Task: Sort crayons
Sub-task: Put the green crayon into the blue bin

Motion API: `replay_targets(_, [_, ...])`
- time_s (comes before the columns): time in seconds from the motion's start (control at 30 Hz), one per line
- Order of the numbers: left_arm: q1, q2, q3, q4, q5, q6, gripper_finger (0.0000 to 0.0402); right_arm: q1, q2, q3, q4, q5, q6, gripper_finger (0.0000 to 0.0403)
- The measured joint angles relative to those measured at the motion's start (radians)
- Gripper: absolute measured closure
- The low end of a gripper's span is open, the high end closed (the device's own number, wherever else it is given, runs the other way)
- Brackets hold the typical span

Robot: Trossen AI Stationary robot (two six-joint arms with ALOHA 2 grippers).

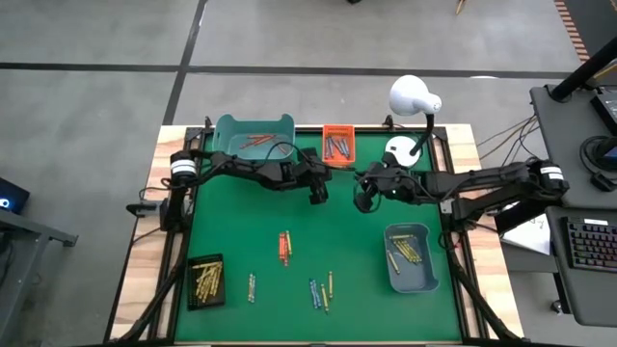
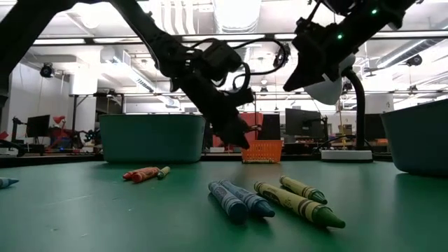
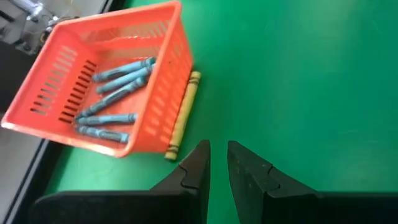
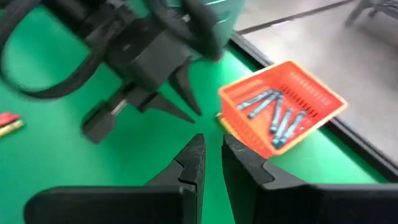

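Loose crayons lie flat on the green mat: an orange-red cluster (image 1: 285,248), blue ones (image 2: 238,198) and greenish ones (image 2: 297,198) near the front. One yellow crayon (image 3: 182,115) lies against the orange basket's (image 1: 337,143) side. My left gripper (image 1: 317,193) hovers over the mat just in front of that basket. Its fingers (image 3: 217,158) are shut with only a slit between them, and hold nothing. My right gripper (image 1: 364,200) hangs higher, beside it toward the right. It is also shut and holds nothing (image 4: 211,152).
The orange basket holds blue crayons. A teal bin (image 1: 254,135) at the far left holds red ones, a black tray (image 1: 205,280) at the near left yellow ones, and a blue-grey bin (image 1: 412,257) at the right greenish ones. A white lamp (image 1: 415,96) stands at the far edge.
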Motion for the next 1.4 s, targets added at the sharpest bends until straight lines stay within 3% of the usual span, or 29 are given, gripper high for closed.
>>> replay_targets(0.2, [0.027, 0.0, 0.0, -0.008, -0.1, -0.018, 0.0363, -0.056, 0.009, 0.007, 0.0, -0.01, 0.014, 0.036])
replay_targets(0.73, [0.028, 0.043, -0.001, 0.018, -0.094, -0.064, 0.0317, -0.075, 0.029, 0.006, -0.004, -0.005, 0.003, 0.036])
replay_targets(1.0, [0.004, 0.041, -0.001, 0.02, -0.097, -0.113, 0.0313, -0.076, 0.029, 0.006, -0.004, -0.005, 0.002, 0.036])
replay_targets(1.1, [-0.007, 0.04, -0.001, 0.025, -0.119, -0.162, 0.0318, -0.076, 0.029, 0.006, -0.004, -0.005, 0.002, 0.036])
replay_targets(1.2, [-0.027, 0.04, -0.002, 0.028, -0.232, -0.185, 0.0332, -0.076, 0.029, 0.006, -0.004, -0.005, 0.001, 0.036])
replay_targets(1.4, [-0.089, 0.039, -0.036, 0.132, -0.281, -0.177, 0.0395, -0.076, 0.029, 0.006, -0.004, -0.004, -0.013, 0.036])
